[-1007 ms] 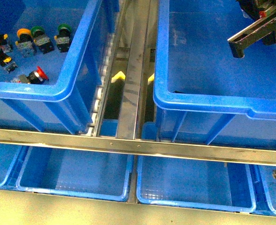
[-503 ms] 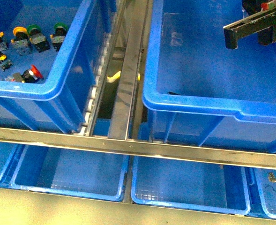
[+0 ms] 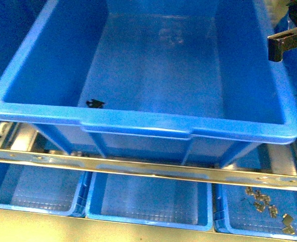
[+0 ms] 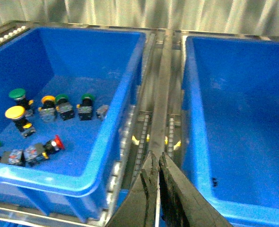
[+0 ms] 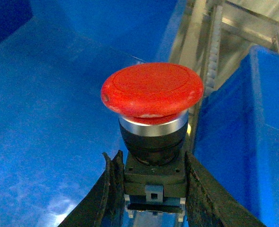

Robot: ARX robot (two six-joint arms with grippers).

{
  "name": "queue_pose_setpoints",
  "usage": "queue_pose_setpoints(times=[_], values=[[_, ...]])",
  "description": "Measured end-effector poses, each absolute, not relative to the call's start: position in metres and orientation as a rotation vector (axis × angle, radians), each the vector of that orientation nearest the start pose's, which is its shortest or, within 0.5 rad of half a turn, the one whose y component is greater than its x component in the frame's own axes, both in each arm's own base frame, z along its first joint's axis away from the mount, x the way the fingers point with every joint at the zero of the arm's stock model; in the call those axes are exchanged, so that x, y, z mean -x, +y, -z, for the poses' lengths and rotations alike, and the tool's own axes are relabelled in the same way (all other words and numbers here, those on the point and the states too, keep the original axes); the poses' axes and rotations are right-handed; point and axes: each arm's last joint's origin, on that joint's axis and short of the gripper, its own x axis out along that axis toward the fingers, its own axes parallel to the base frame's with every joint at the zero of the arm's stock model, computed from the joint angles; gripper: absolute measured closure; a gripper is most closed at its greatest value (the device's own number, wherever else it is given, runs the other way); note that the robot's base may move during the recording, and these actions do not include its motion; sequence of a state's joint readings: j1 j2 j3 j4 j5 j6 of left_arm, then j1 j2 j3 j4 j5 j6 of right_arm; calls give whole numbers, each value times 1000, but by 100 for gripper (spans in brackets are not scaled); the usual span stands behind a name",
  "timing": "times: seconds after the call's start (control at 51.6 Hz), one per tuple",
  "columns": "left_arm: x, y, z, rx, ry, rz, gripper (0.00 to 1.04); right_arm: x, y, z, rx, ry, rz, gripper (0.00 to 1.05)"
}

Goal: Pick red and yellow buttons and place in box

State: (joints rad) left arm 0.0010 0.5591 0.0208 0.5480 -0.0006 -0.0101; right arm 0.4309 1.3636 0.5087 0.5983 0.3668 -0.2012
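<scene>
one red button [image 5: 152, 94] is clamped in the right pincer [image 5: 152, 165], up by the box [image 3: 138, 125] far-right rim and not yet dropped; the box floor holds no button. left pincer [image 4: 157, 165] is pinched narrow, empty. yellow button [image 4: 15, 112] and second red button [image 4: 58, 142] lie in the crate [image 4: 106, 156] beside the box.

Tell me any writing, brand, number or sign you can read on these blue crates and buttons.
None can be read.
Faint moulded mark on the floor of the large bright-blue plastic crate: too blurred to read.
On the red mushroom-cap pushbutton in the right fingers: blank cap.
</scene>
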Motion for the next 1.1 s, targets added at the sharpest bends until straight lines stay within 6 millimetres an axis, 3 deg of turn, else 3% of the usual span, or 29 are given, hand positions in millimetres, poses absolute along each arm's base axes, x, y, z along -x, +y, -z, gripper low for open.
queue_pose_setpoints(times=[1.104], values=[[-104, 0, -171, 9, -4, 0, 102, -248, 98, -189, 283, 210, -93, 79]])
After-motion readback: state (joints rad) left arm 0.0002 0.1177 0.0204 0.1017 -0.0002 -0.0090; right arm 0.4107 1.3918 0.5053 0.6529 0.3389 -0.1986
